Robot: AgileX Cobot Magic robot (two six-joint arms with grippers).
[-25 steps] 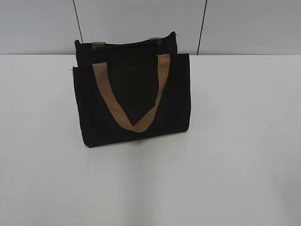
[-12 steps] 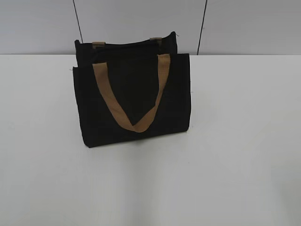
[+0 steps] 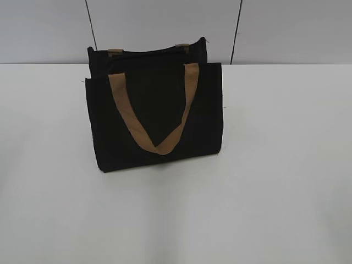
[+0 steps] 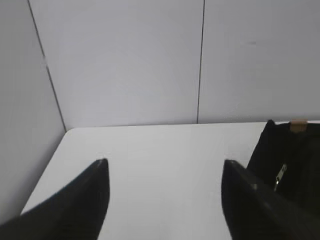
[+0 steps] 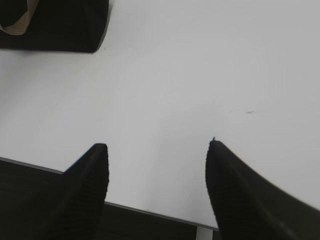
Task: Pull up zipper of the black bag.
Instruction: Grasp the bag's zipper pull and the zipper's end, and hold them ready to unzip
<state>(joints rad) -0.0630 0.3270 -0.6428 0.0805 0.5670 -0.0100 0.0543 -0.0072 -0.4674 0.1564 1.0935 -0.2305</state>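
The black bag (image 3: 157, 115) stands upright on the white table, left of centre in the exterior view. A tan strap handle (image 3: 157, 118) hangs down its front. The zipper line (image 3: 148, 52) runs along its top edge. In the left wrist view the bag's end (image 4: 292, 160) shows at the right edge, with the silver pull tab (image 4: 281, 176) hanging there. My left gripper (image 4: 165, 167) is open and empty, left of the bag. My right gripper (image 5: 156, 147) is open and empty over the table's near edge; the bag's corner (image 5: 65, 25) shows at top left. Neither gripper shows in the exterior view.
The white table (image 3: 275, 165) stretches around the bag. A pale panelled wall (image 3: 165, 22) with dark seams stands close behind it. The table's left corner meets the wall in the left wrist view (image 4: 67, 131). The table's near edge (image 5: 150, 212) runs under my right gripper.
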